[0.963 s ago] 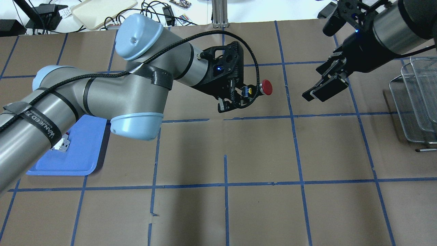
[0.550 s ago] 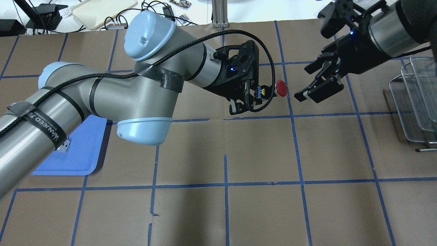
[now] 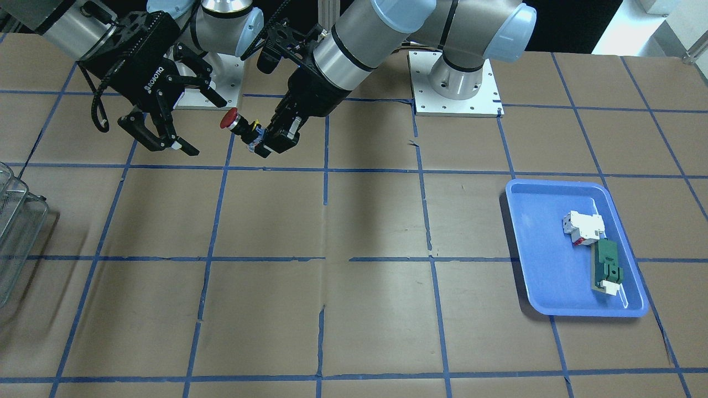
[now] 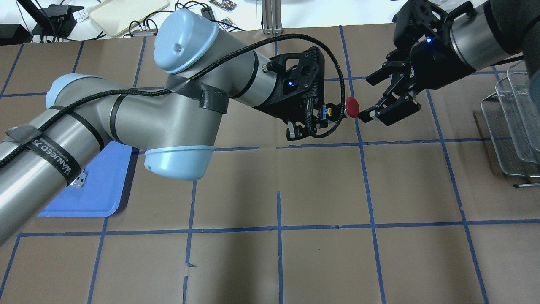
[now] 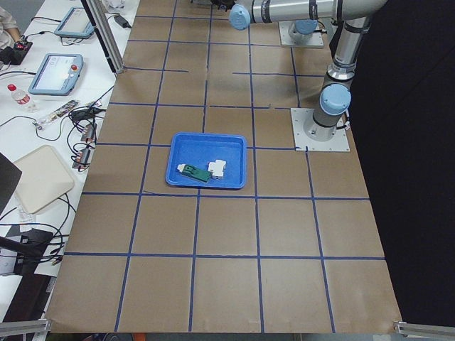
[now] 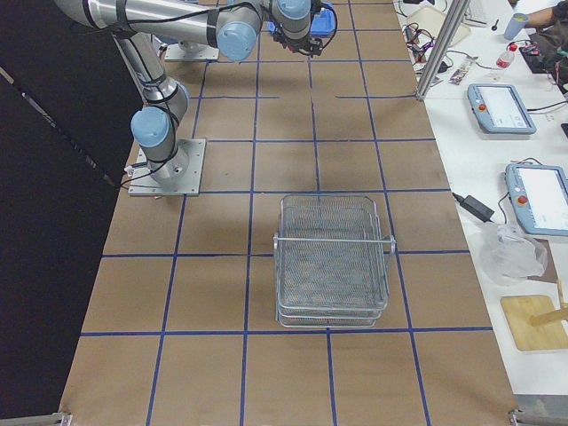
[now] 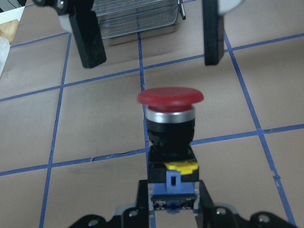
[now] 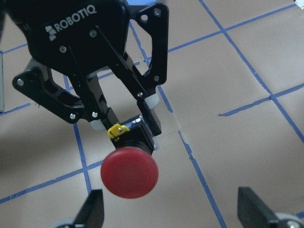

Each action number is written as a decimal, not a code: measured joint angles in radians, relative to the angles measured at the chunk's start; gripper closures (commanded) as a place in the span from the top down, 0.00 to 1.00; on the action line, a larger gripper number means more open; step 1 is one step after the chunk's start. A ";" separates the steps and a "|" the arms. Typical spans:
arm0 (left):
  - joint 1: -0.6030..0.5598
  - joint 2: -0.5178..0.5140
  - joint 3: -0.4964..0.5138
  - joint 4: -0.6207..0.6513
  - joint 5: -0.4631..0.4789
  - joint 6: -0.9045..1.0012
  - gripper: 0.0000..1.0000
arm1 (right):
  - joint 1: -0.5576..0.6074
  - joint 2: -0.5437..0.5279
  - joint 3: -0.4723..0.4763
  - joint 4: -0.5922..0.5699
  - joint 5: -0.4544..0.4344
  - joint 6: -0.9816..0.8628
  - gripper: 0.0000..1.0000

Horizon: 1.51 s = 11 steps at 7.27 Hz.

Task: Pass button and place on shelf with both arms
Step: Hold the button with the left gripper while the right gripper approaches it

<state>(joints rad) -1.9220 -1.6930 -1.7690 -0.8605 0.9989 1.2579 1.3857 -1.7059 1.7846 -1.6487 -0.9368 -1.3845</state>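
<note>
The button (image 4: 352,107) has a red cap, yellow ring and black body, and is held in the air over the table's far middle. My left gripper (image 4: 324,114) is shut on its lower body, with the cap pointing at my right gripper (image 4: 371,98). In the left wrist view the button (image 7: 170,96) stands upright between the pads. The right gripper is open, and its fingers (image 7: 90,42) stand just beyond the cap, apart from it. The cap also shows in the right wrist view (image 8: 129,172) and in the front view (image 3: 228,119). The wire-mesh shelf (image 4: 510,126) stands at the right edge.
A blue tray (image 3: 531,249) lies under the left arm's side. It holds a white block (image 3: 582,228) and a green flat part (image 3: 607,268). The shelf also shows in the right side view (image 6: 333,262). Cables and a beige tray (image 4: 126,12) lie beyond the table's far edge.
My left gripper has carried the button to the right. My right gripper has moved left toward it, so the gap between the cap and the open fingers has almost closed.
</note>
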 measured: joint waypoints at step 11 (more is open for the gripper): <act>0.001 0.005 0.008 0.000 -0.004 0.000 0.00 | 0.041 0.013 0.027 -0.002 0.120 0.008 0.93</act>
<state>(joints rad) -1.9206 -1.6880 -1.7610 -0.8606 0.9945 1.2579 1.4266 -1.6925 1.8116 -1.6508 -0.8168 -1.3766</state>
